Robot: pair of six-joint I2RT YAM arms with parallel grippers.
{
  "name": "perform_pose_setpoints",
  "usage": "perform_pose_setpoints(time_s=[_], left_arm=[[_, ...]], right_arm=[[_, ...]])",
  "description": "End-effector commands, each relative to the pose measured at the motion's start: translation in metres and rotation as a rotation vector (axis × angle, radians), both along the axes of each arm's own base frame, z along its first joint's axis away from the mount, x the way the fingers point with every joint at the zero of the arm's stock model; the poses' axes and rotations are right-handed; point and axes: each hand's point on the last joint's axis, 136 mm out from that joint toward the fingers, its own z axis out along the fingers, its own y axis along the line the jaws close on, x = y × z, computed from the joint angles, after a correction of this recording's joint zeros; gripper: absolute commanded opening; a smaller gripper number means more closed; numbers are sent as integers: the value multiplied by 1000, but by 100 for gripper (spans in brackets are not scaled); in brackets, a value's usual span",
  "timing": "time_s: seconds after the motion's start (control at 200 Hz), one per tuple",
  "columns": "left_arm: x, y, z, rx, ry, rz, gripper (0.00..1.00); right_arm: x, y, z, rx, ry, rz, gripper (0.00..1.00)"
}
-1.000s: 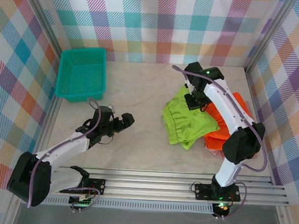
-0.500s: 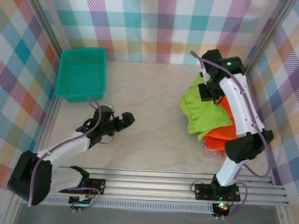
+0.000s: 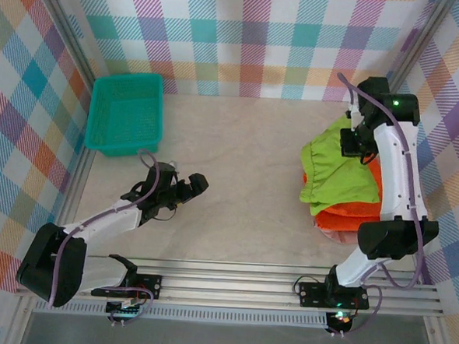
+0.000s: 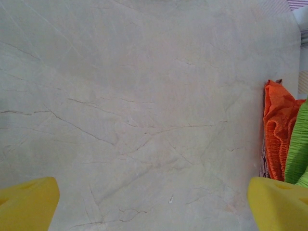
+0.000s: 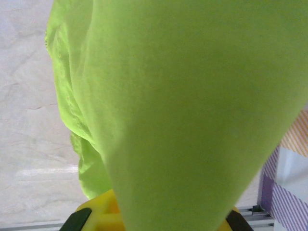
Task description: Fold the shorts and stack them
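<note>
Holding the lime green shorts [image 3: 334, 174] at their far edge, the right gripper [image 3: 354, 141] is pinched nearly closed on a thin bunch of cloth. The rest of the garment trails down from it toward the arm bases and drapes over the orange shorts [image 3: 351, 218]. In the right wrist view green fabric hangs straight across the lens, so the jaw contact itself is hidden.

Risks as I read them:
- The grip is on a small fold, so the fabric could slip out if tugged sideways.
- The trailing half rests on the orange pair, and dragging it could rumple or shift that layer.
- The green piece overhangs the orange one on the side toward the table [image 3: 238, 157] centre, so letting go here likely leaves a skewed stack.
- With the wrist camera blinded by cloth, placement depends on the overhead view.

A pinkish edge [image 3: 329, 232] shows under the orange near corner. It's probably the third pair, but too small to be sure.

The left gripper [image 3: 191, 189] is spread fully open and holds nothing, low over bare table. The whole pile is well apart from it, ahead and off to its right. The teal basket [image 3: 130, 78] sits behind it at the far left.
</note>
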Motion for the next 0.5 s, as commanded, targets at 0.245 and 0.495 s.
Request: perform_pose_setpoints(time_s=[0.245,0.495], left_arm=[[13,-8,14,-9,-21,-33,100],[18,-12,6,-12,-12,-47,100]], right_arm=[[41,-52,-36,-221,32,30,2],[41,-89,-46,-276,43,-52,4]])
